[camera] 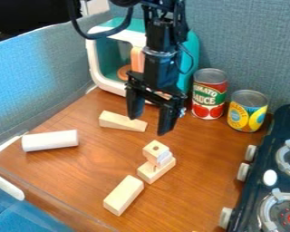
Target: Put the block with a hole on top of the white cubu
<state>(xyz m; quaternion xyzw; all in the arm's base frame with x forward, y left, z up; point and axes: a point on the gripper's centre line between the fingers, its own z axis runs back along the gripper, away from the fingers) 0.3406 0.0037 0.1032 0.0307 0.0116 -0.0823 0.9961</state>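
Labels with lettering wrap cans beyond the holed block.

The pale wooden block with a hole, hole upward, appears touching the white cube above a wooden base.

On the table, a base block is placed near the middle, and the block with a hole and the cube are supported above it. A long block is laid in front, to the left. Behind, a wedge is seen, with a cylinder farther left. At the back, a toy appliance is placed left of two cans; the stove is located at the right.
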